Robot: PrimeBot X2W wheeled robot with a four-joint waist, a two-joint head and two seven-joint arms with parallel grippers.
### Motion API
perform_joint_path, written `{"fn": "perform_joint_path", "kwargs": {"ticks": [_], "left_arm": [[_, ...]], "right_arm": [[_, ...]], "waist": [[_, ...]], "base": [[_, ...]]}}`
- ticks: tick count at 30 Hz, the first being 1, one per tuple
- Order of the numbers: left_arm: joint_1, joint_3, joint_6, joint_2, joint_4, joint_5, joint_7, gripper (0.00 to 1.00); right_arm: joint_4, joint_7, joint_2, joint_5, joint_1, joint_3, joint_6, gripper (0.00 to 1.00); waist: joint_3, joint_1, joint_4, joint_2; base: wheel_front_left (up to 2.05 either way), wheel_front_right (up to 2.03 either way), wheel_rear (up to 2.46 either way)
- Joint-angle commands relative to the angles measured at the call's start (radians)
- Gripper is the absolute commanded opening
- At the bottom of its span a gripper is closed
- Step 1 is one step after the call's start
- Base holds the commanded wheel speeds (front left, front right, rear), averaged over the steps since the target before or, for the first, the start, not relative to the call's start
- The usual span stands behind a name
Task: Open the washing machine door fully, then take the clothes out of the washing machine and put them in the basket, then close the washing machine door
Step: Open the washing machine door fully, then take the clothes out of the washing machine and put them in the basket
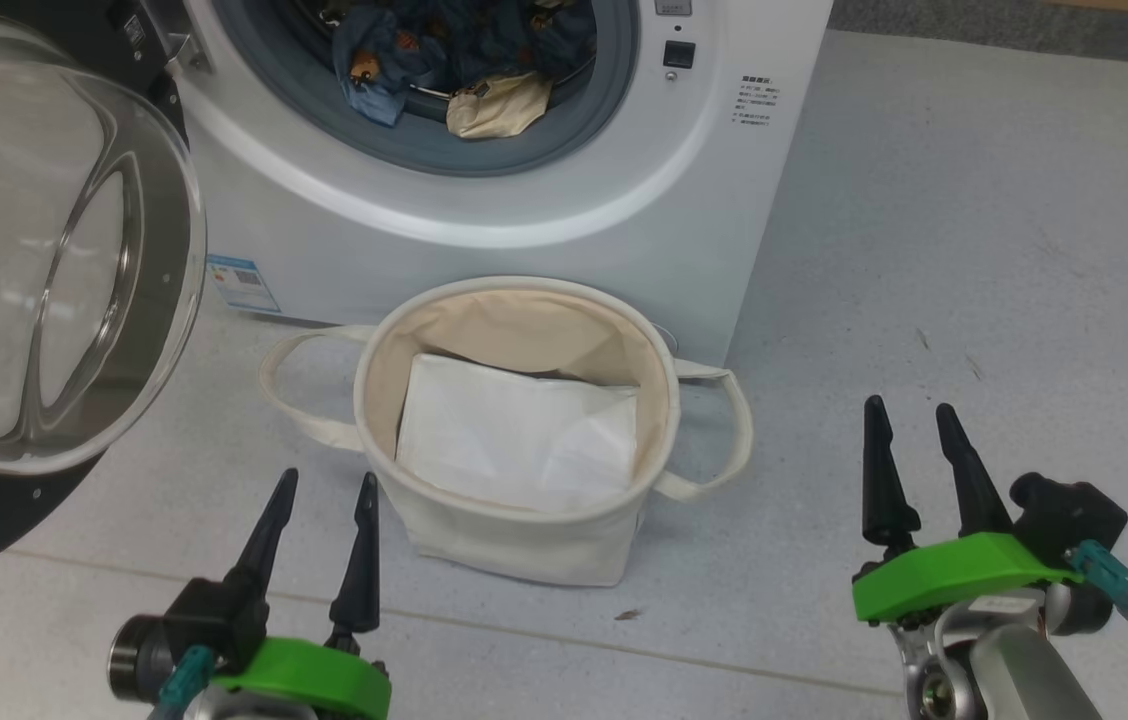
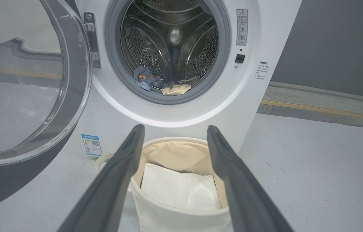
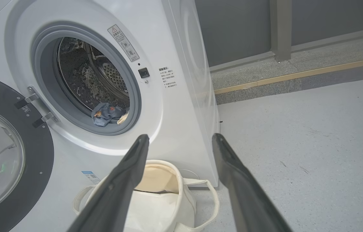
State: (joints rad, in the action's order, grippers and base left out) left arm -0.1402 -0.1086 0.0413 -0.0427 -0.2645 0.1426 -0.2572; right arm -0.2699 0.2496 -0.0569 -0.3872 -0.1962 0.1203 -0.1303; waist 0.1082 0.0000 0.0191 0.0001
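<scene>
Left gripper [image 1: 329, 476] (jaws parted) beside basket [image 1: 666, 400] rim

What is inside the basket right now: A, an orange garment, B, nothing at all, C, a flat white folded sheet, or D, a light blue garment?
C: a flat white folded sheet lies in the basket, while the clothes sit at the mouth of the washing machine.
</scene>
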Motion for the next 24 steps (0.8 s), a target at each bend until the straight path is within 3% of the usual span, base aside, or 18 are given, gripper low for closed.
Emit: {"fn": "perform_joint_path", "kwargs": {"ticks": [1, 24], "left_arm": [[-0.020, 0.031, 0.000, -0.008, 0.029, 0.001, -0.004, 1.00], [-0.027, 0.025, 0.002, -0.008, 0.000, -0.036, -0.005, 1.00]], "right_arm": [[0.027, 0.012, 0.007, 0.009, -0.022, 0.020, 0.000, 1.00], [0.020, 0.012, 0.007, -0.009, -0.029, 0.021, 0.000, 1.00]], "waist": [[0.003, 0.0000, 0.002, -0.0001], [0.005, 0.0000, 0.003, -0.0001]], "base": [[0.00, 0.00, 0.00], [0.00, 0.00, 0.00]]}}
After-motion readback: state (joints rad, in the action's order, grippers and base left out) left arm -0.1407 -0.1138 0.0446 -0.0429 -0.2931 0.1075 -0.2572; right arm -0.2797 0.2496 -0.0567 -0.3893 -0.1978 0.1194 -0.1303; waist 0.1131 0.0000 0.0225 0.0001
